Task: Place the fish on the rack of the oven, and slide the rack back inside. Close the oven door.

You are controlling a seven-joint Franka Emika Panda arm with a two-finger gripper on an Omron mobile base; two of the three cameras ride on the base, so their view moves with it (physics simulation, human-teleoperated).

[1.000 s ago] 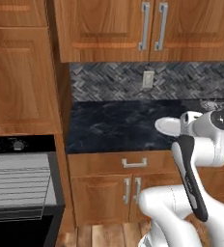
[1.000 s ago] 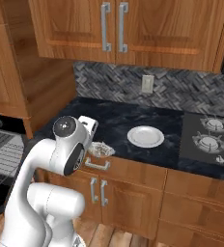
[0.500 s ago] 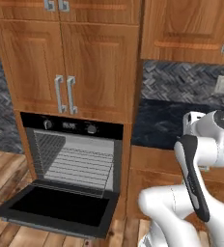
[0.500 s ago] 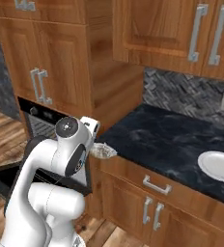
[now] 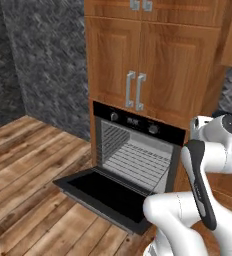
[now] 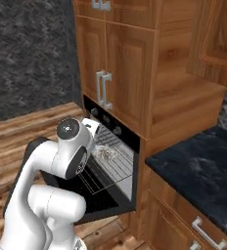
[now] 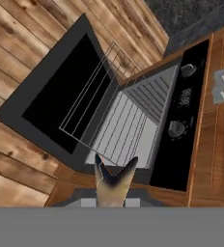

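The black oven (image 5: 138, 145) sits under wooden cabinet doors, its knobs (image 7: 175, 128) on the top strip. The oven door (image 5: 105, 192) lies folded down, flat and open. The wire rack (image 7: 102, 118) sticks partly out of the cavity over the door (image 7: 56, 101); it also shows as rack (image 6: 110, 168). My gripper (image 6: 99, 148) hangs in front of the oven's upper edge, above the rack, shut on the pale grey-tan fish (image 6: 105, 152). In the hand view the fish (image 7: 114, 181) juts up from my gripper (image 7: 113, 195) with its forked tail toward the oven opening; the fingertips are hidden behind it.
Wooden cabinets (image 5: 153, 55) with silver handles (image 5: 135, 90) stand above the oven. A dark stone wall (image 5: 43, 65) is to the left, and plank floor (image 5: 23, 170) lies before the door. A dark counter (image 6: 203, 161) runs to the right.
The base has driven left, so the views shifted from the counter and plate to the open oven. The fish stays in my shut gripper.
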